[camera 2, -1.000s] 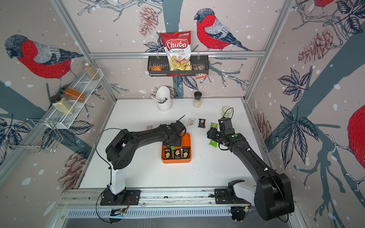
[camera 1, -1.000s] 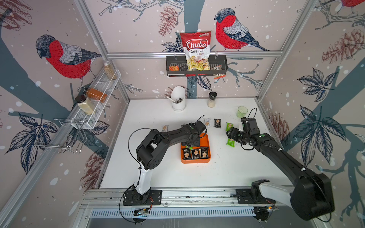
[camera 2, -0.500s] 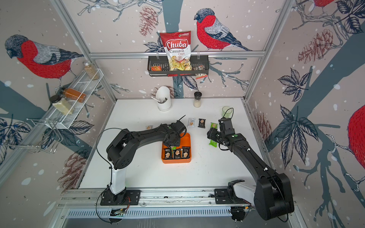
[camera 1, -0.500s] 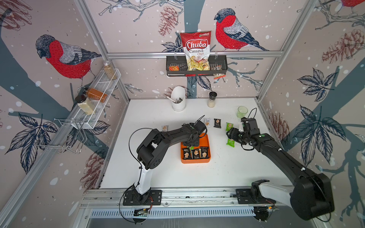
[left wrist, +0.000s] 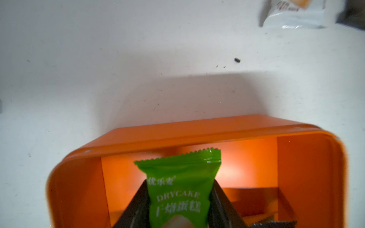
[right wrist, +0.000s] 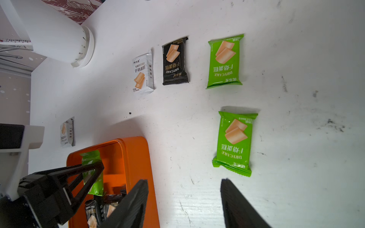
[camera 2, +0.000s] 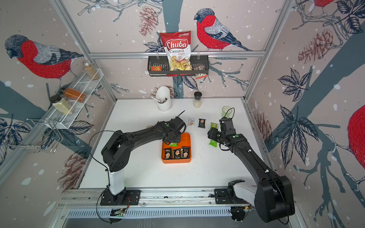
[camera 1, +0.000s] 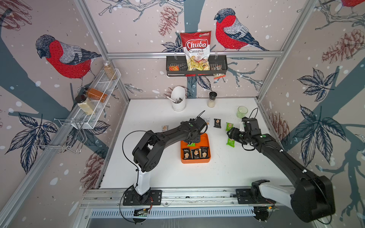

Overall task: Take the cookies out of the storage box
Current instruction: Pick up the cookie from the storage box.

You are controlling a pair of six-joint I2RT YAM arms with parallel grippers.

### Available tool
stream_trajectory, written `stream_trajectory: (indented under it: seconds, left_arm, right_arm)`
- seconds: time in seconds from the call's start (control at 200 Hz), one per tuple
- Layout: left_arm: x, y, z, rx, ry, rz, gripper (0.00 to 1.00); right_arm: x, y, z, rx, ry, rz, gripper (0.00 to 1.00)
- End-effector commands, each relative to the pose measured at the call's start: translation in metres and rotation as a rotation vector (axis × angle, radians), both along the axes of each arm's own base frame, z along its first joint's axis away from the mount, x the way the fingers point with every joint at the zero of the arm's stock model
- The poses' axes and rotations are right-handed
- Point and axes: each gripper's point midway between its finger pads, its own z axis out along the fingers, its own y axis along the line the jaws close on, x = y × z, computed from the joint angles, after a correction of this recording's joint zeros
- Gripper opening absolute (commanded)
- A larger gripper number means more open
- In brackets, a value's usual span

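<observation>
The orange storage box [camera 1: 195,160] sits mid-table. Three black cookies [camera 1: 195,153] lie along its near side. My left gripper [left wrist: 180,182] reaches into the far half of the box and is shut on a green cookie packet [left wrist: 179,189], which stands between the fingers in the right wrist view [right wrist: 92,171]. To the right of the box, my right gripper [right wrist: 184,180] hovers open and empty over bare table. A green packet [right wrist: 234,143] lies just beyond it. Further back lie a green [right wrist: 225,61], a black [right wrist: 174,61] and a white packet [right wrist: 142,74].
Another white packet [camera 1: 165,128] lies left of the box, beside the left arm. A white utensil holder [camera 1: 178,98], a spice jar [camera 1: 212,99] and a green cup [camera 1: 242,112] stand at the back. The black wall basket [camera 1: 196,68] and wire rack [camera 1: 96,98] hang on the walls.
My left gripper has closed on the green packet inside the box. The right arm has not moved.
</observation>
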Motion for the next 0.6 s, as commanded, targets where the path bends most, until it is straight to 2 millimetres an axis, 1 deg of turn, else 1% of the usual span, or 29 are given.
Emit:
stream_trajectory:
  seconds: [0.0, 0.175, 0.255, 0.375, 0.595]
  left_arm:
    - [-0.002, -0.001, 0.016, -0.029, -0.011, 0.018, 0.42]
    - [-0.007, -0.003, 0.031, -0.074, -0.025, 0.035, 0.42]
    - [-0.010, -0.002, 0.036, -0.093, -0.033, 0.049, 0.41]
    - [-0.013, 0.004, 0.044, -0.109, -0.056, 0.074, 0.42]
    - [-0.017, 0.031, 0.048, -0.068, -0.067, 0.104, 0.42]
  right_arm:
    - [-0.002, 0.001, 0.004, -0.002, -0.007, 0.022, 0.64]
    - [-0.005, 0.003, 0.006, 0.005, -0.009, 0.036, 0.64]
    - [-0.007, 0.007, 0.006, 0.022, -0.009, 0.054, 0.64]
    - [-0.012, 0.028, 0.010, 0.064, -0.016, 0.128, 0.64]
    - [-0.014, 0.066, 0.011, 0.080, -0.021, 0.214, 0.64]
